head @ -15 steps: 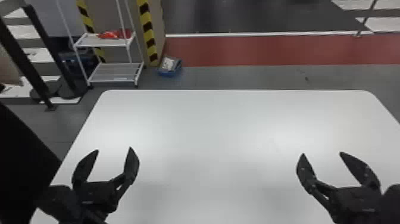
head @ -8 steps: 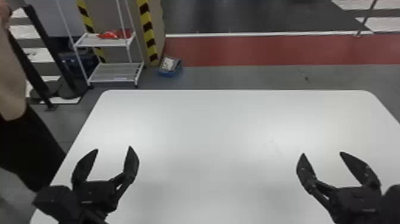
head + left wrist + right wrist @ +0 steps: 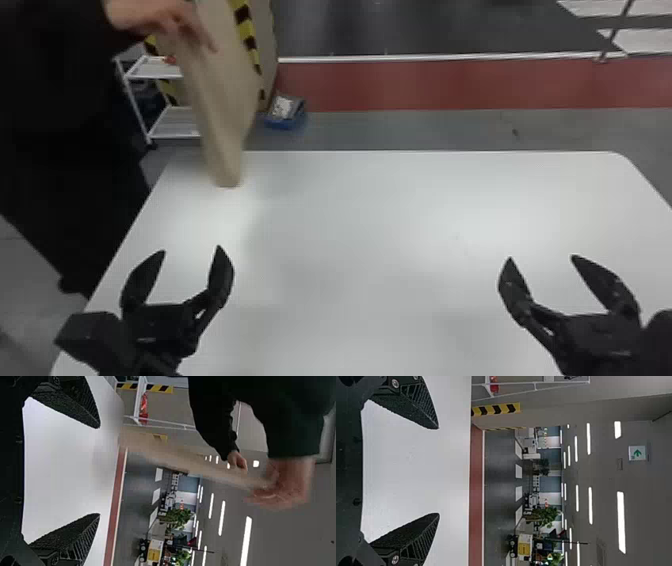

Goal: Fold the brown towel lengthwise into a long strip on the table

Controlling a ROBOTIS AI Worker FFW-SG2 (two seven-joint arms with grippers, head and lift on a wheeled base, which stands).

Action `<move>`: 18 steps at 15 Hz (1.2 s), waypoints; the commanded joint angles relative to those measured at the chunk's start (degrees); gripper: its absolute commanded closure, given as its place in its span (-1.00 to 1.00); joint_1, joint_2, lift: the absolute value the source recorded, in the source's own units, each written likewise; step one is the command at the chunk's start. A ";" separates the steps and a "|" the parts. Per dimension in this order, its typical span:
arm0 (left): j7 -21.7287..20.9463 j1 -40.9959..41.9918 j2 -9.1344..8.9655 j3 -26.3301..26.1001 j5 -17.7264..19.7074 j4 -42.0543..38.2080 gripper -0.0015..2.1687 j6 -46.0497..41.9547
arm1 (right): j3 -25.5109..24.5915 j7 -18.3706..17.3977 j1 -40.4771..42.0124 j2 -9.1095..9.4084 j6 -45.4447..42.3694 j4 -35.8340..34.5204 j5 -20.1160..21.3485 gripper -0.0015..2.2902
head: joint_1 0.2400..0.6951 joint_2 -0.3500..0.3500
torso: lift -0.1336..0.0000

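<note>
A person's hand holds the brown towel (image 3: 220, 100) hanging over the far left corner of the white table (image 3: 380, 225), its lower end close to the tabletop. In the left wrist view the towel (image 3: 178, 460) is a blurred band running to the person's hand. My left gripper (image 3: 191, 248) is over the table's left side, nearer than the towel, open and holding nothing; its own view shows the left gripper (image 3: 99, 471) with fingers wide apart. Over the right side my right gripper (image 3: 541, 257) is open too, and in its wrist view the right gripper (image 3: 439, 471) has nothing between its fingers.
The person stands against the table's left edge. Behind the table are a white shelf rack (image 3: 172, 122) at the left and a blue box (image 3: 285, 112) on the floor.
The person has come in from the left, bringing the towel over the table's far left corner. Both of my arms have stayed still.
</note>
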 commanded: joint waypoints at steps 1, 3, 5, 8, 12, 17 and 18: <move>0.00 0.00 0.03 0.00 0.00 0.00 -0.92 0.00 | 0.00 -0.06 0.00 0.01 0.00 0.00 0.00 -0.91 | 1.00 0.17 | -0.41; 0.00 0.00 0.03 0.00 0.00 0.09 -0.92 0.00 | 0.00 0.02 0.00 0.01 0.18 0.00 0.00 -0.91 | 1.00 0.17 | -0.41; 0.00 0.00 0.03 0.00 0.00 0.18 -0.92 0.00 | 0.00 0.02 0.00 0.01 0.35 0.00 0.00 -0.91 | 1.00 0.17 | -0.41; 0.00 0.00 0.03 0.00 0.00 0.18 -0.92 0.00 | 0.00 0.02 0.00 0.01 0.53 0.09 0.00 -0.91 | 1.00 0.17 | -0.40; 0.00 0.00 0.03 0.00 0.00 0.26 -0.92 0.00 | -0.09 -0.06 0.00 0.01 0.53 0.09 0.00 -0.91 | 1.00 0.17 | -0.40; 0.00 0.00 0.03 0.00 0.00 0.09 -0.92 0.00 | -0.18 0.02 0.00 0.01 0.71 0.00 0.00 -0.91 | 1.00 0.17 | -0.40; 0.00 0.00 0.03 -0.09 0.00 0.00 -0.92 0.00 | -0.18 0.02 0.09 0.01 0.71 0.00 0.00 -0.91 | 1.00 0.17 | -0.40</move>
